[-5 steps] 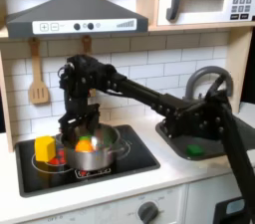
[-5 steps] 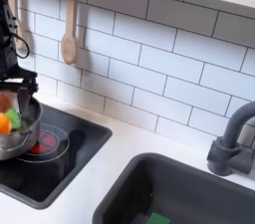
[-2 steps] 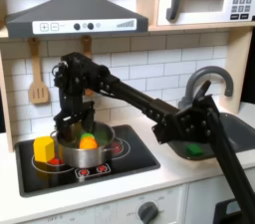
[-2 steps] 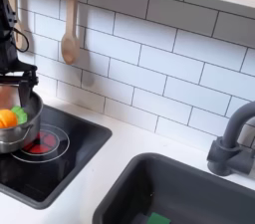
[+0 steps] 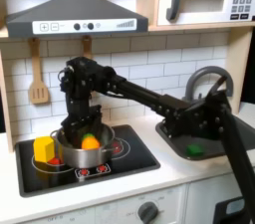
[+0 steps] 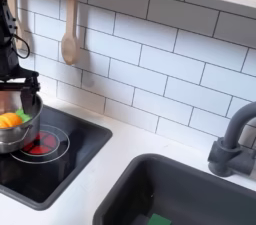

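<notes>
Gripper (image 5: 77,126) low over the steel pot (image 5: 88,154), at its 10 o'clock rim. Claw spread: wide open. Orange piece (image 5: 90,142) inside; yellow block (image 5: 44,149) at pot's 9 o'clock.

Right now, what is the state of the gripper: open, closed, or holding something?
Gripper: at the rim of the metal pot on the stove; open.

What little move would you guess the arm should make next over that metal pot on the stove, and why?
Probably a short, straight lift. The gripper sits low at the back rim of the metal pot, right above the orange piece and green piece inside. The yellow block stands close on the first exterior view's left, so sideways motion risks bumping the pot or the block.
</notes>
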